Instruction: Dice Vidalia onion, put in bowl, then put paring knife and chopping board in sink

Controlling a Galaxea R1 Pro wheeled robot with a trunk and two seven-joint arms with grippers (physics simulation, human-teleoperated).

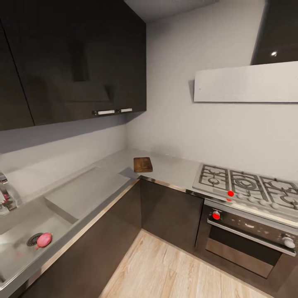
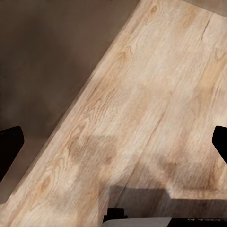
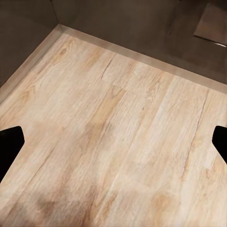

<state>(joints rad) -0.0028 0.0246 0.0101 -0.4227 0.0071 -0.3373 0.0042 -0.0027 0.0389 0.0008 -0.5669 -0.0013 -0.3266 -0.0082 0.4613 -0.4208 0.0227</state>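
Onion (image 1: 44,239), pink-red and rounded, lies in the sink (image 1: 25,225), touching or just beside the round drain (image 1: 34,239). Basin is steel, set in the left run of the grey surface (image 1: 165,167); flat drainboard (image 1: 85,192) adjoins it on the far side, tap (image 1: 5,194) partly cut off at the picture's left edge.

Chopping board (image 1: 143,164), dark brown wood, lies flat on the surface at the inner corner, well apart from the sink. Nothing rests on it. Cannot tell a handle slot at this size.

Further right along the surface: gas hob (image 1: 248,186) with grey grates, red-marked knobs at its front; oven (image 1: 248,238) below. Dark wall cabinets (image 1: 74,62) above the sink run, pale extractor hood (image 1: 248,85) above the hob. Dark base cabinets under the surface, light wood floor (image 1: 174,269) in the corner between them.

Left end effector (image 2: 113,142): dark fingertips (image 2: 9,146) at opposite edges of the left wrist view, spread wide, nothing between them, floor planks beneath.

Right end effector (image 3: 113,144): fingertips (image 3: 9,144) likewise spread wide and holding nothing, over floor near the cabinet bases
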